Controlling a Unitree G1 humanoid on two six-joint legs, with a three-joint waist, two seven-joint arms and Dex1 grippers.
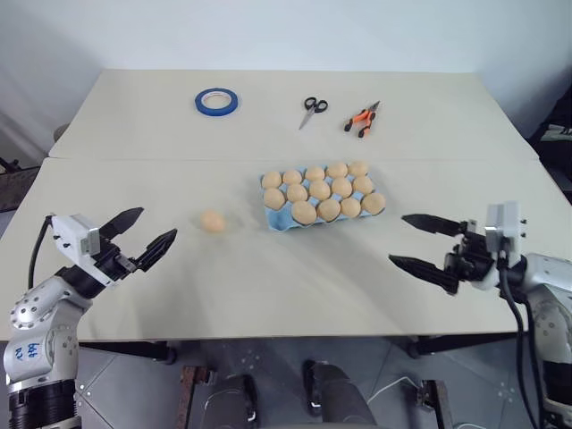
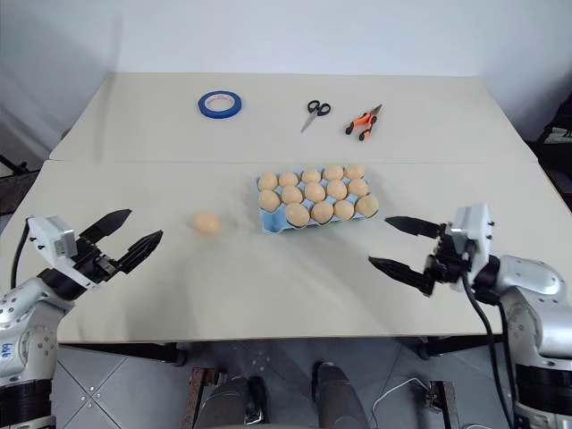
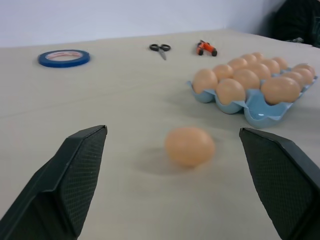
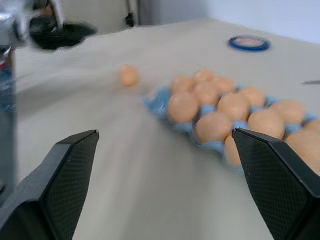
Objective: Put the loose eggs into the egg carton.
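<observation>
Left eye view: left gripper [image 1: 147, 235] is hovering level, jaws wide, loose egg [image 1: 213, 221] lying at its two o'clock. Right gripper [image 1: 410, 240] is gaping, empty, egg carton [image 1: 271, 180] at its ten o'clock. Left wrist view: the egg is sitting on the table beyond the open fingers [image 3: 75, 170].

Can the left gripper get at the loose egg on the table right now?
Probably yes. The left gripper is open and aimed at the loose egg, with only bare table between them. The carton sits beyond the egg, out of the way.
</observation>
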